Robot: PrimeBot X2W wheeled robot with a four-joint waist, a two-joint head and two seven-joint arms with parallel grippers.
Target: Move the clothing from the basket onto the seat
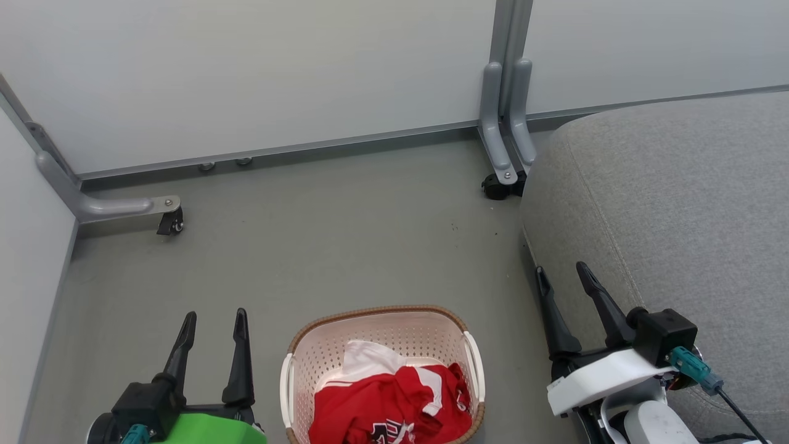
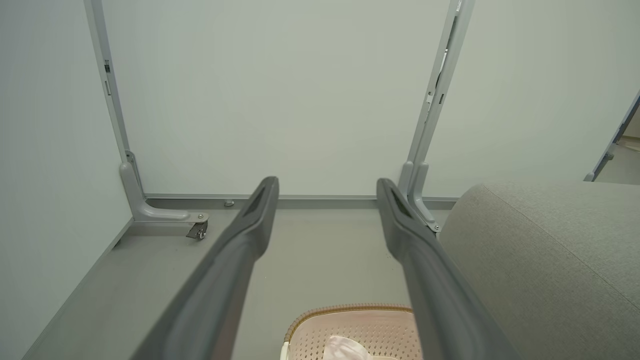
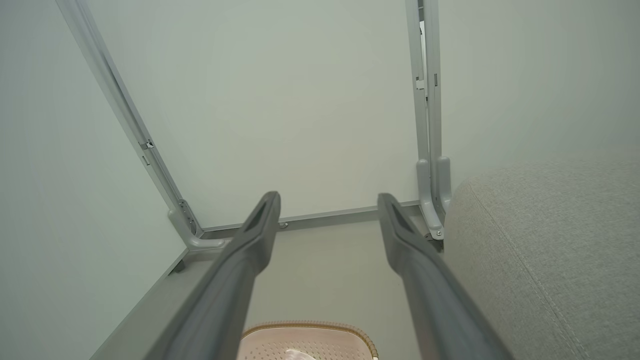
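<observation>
The red and white clothing (image 1: 391,401) lies bunched in the cream basket (image 1: 444,327), which stands on the floor at the bottom middle of the head view. The basket (image 2: 350,320) also shows low in the left wrist view, and its rim (image 3: 310,330) low in the right wrist view. The grey seat (image 1: 672,216) rises to the basket's right. My left gripper (image 1: 214,317) is open, left of the basket, with nothing between its fingers. My right gripper (image 1: 562,268) is open beside the seat's front edge, holding nothing.
White partition panels on grey metal feet with castors (image 1: 171,222) close off the back and left. Another foot (image 1: 502,182) stands beside the seat's far corner. Grey floor (image 1: 345,246) lies open beyond the basket.
</observation>
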